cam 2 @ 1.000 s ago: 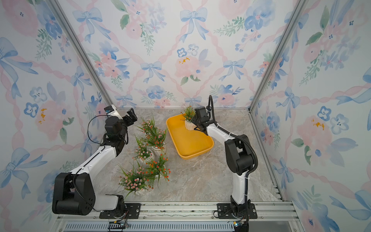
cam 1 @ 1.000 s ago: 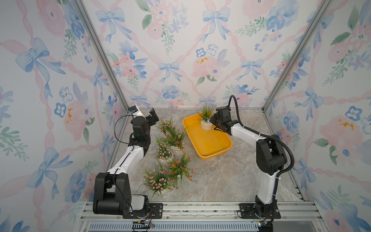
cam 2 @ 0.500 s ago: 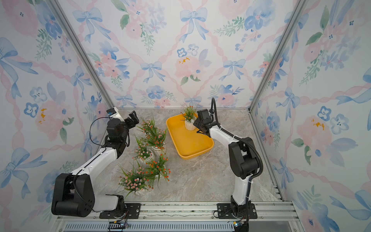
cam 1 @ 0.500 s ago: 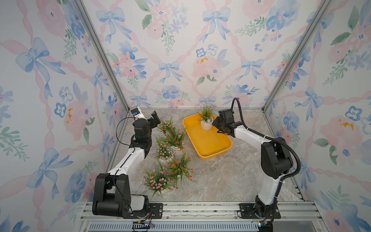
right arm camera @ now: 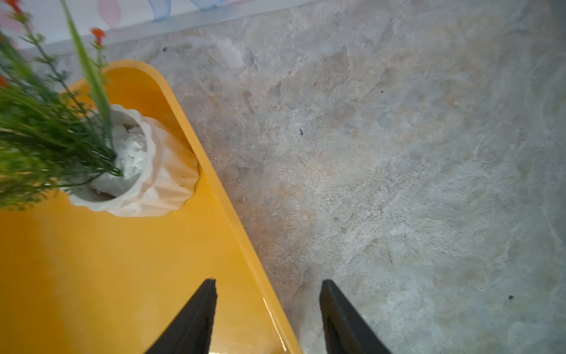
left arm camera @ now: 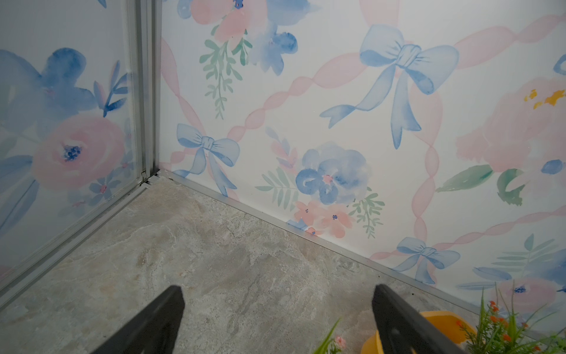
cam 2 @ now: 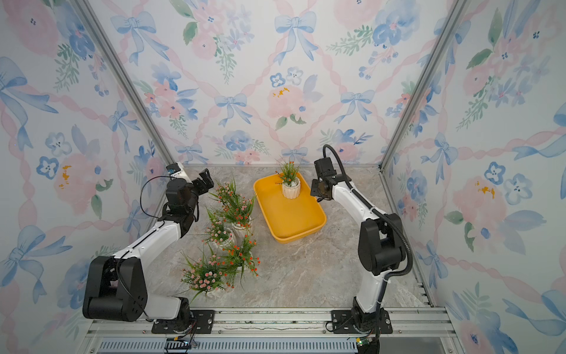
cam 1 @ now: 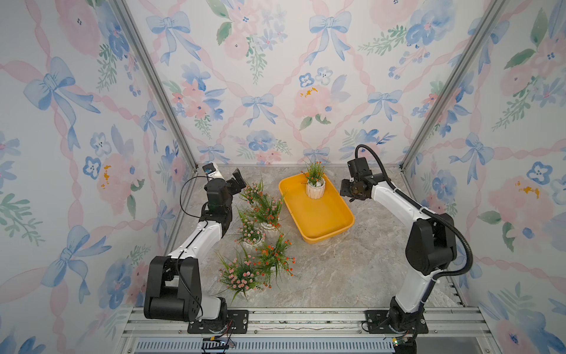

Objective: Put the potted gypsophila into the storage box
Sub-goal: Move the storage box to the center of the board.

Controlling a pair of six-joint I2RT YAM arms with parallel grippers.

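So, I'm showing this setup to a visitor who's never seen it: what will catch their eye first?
Probably the yellow-orange storage box at the back of the marble table, with one white-potted plant standing in its far corner. Next, the cluster of flowering pots beside it, nearer the left arm, and the bow-and-flower wallpaper all around.

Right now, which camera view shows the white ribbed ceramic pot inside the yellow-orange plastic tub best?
The right wrist view: the white ribbed ceramic pot is close, its ribs and white filling clear. In both top views the pot is whole but small. The left wrist view shows only a corner of the yellow-orange tub.
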